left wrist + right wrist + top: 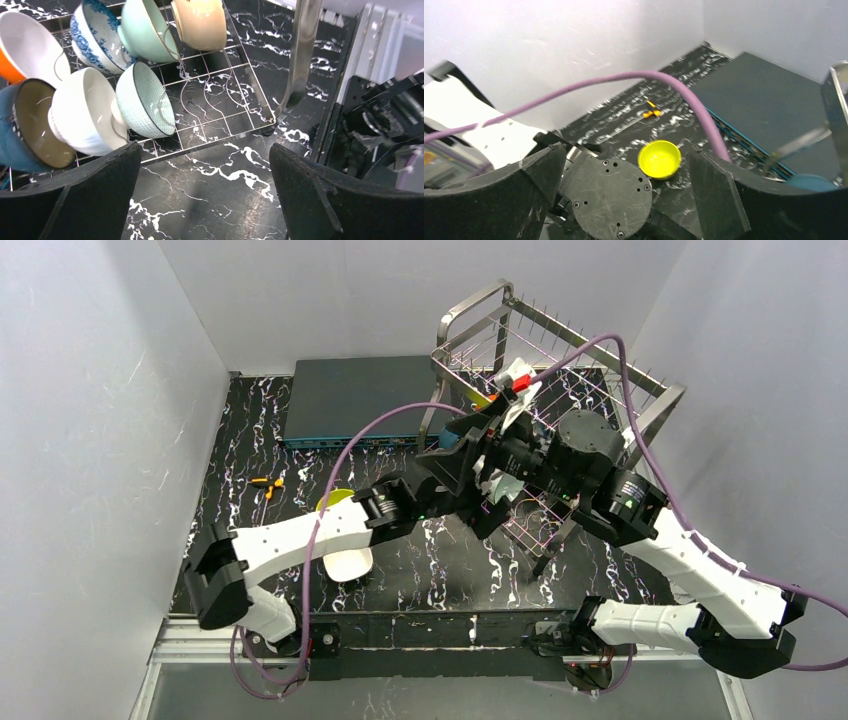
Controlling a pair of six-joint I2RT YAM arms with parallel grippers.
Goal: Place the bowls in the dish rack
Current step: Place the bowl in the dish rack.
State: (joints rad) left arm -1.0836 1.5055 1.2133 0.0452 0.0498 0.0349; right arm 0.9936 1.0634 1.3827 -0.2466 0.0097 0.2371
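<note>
- Dish rack sits in the table's far right corner, its bowls wedged on edge between prongs.
- Left gripper hovers at the rack's near edge and right gripper hangs above, both with jaws apart and empty.
- Yellow-green bowl and white bowl lie loose toward the table's near left, not yet loaded.

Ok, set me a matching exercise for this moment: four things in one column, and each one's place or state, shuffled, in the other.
Things:
1. yellow-green bowl
2. tan bowl
3. left pincer
4. flat dark box

Place or state:
a. open, holding nothing
b. propped on its side in the dish rack
c. at the back of the table, beside the rack
d. rim up on the table, outside the rack

Pairs: 1-d, 2-b, 3-a, 4-c
</note>
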